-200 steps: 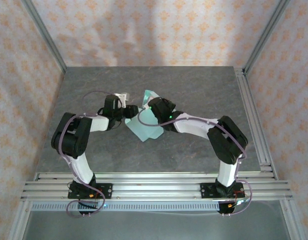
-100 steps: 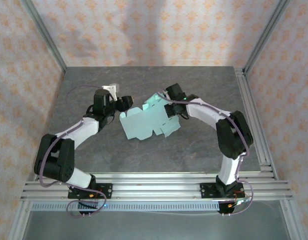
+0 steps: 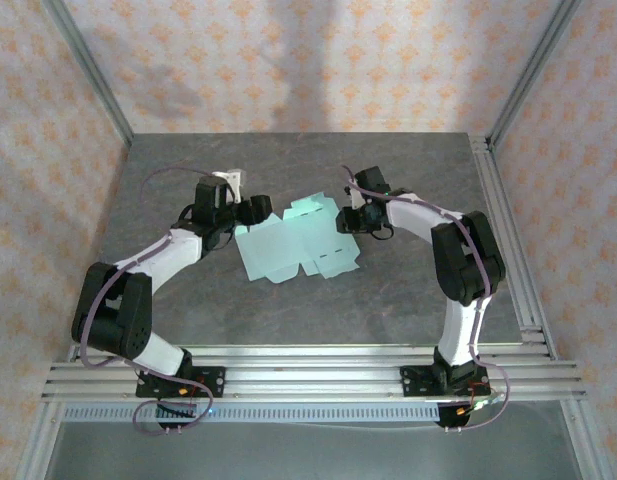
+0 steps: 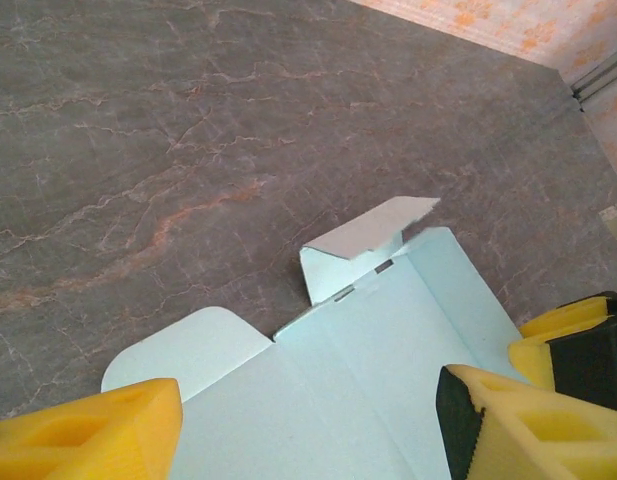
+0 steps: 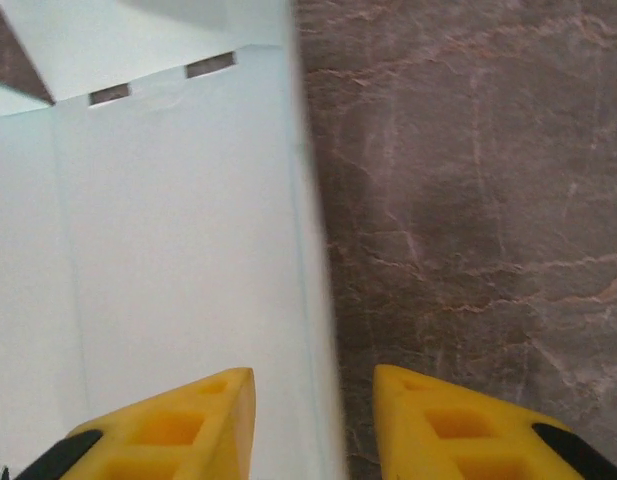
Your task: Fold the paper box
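Since a second ago the paper box (image 3: 293, 240) has gone from a bunched, lifted fold between the arms to a spread sheet, and both grippers have drawn back to its sides. It now lies flat near the middle of the grey marbled table (image 3: 318, 310), pale mint, with one small flap (image 4: 363, 235) tilted up. The left gripper (image 3: 256, 210) is at its far-left corner, jaws wide over the card. The right gripper (image 3: 348, 222) is at its right edge, narrowly parted, with that edge running between the yellow fingers (image 5: 193, 420).
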Motion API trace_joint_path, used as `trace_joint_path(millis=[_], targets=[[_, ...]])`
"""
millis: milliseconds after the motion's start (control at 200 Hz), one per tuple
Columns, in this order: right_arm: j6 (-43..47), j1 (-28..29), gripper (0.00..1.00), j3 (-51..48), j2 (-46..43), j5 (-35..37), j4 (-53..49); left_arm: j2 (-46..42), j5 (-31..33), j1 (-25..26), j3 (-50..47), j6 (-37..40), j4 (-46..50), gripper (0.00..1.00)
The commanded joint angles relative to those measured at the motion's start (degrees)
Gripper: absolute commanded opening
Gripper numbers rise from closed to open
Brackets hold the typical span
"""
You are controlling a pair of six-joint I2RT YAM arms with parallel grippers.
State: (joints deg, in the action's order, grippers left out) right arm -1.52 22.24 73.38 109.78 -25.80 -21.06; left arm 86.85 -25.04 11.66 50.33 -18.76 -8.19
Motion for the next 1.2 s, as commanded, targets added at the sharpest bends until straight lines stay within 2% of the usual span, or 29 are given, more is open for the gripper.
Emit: trace_joint_path(millis=[0,170,395,591,1096,1196], targets=[[-1.6,-1.0,0.42,-2.0,-2.2,-1.4,3.8,1.8,-0.3,0.7,2.5,1.3,1.6,0.70],[-0.6,-1.1,0.41,-3.0,-1.2,-2.3,5.2,3.7,-0.9,1.1,3.7,1.0,1.4,0.70],[-0.6,-1.1,0.29,-4.4,-1.0,-3.5,7.6,4.6,-0.7,1.3,4.1,0.9,1.3,0.71],[-4.2,-1.1,0.24,-9.7,-3.3,-4.2,16.3,5.3,-1.2,1.4,4.0,0.6,0.5,0.71],[-7.4,-1.1,0.22,-18.5,-7.6,-4.5,27.6,6.1,-2.0,1.6,3.9,0.0,-0.7,0.71],[-7.5,-1.1,0.21,-18.0,-6.9,-4.6,27.4,6.2,-2.1,1.6,3.8,0.0,-0.7,0.71]])
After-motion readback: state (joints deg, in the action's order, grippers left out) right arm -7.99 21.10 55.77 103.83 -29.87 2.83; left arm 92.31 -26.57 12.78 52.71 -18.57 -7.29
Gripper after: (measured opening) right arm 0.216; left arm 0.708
